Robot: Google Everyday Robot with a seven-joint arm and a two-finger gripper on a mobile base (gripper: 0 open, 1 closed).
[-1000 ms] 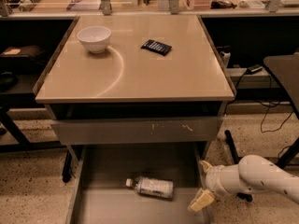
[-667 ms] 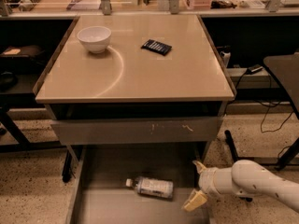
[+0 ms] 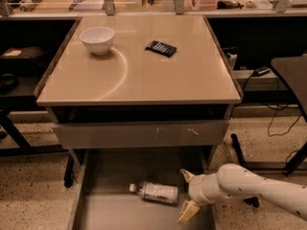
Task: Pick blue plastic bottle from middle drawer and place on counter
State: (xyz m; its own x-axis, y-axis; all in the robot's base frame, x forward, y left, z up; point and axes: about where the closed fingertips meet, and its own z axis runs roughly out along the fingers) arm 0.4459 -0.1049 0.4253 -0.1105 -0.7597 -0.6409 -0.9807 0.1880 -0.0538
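The blue plastic bottle (image 3: 154, 192) lies on its side on the floor of the open middle drawer (image 3: 103, 212), white cap pointing left. My gripper (image 3: 186, 193) is open just to the right of the bottle's base, one finger above and one below, not touching it. The white arm reaches in from the lower right. The counter (image 3: 139, 68) is the beige tabletop above the drawer.
A white bowl (image 3: 97, 39) stands at the counter's back left and a flat black calculator (image 3: 161, 48) lies at the back middle. A closed grey drawer front (image 3: 139, 134) with scratch marks sits above the open drawer. Cables and a dark table are at the right.
My gripper and arm have moved left inside the drawer, closing the gap to the bottle's base. The bottle has not moved.
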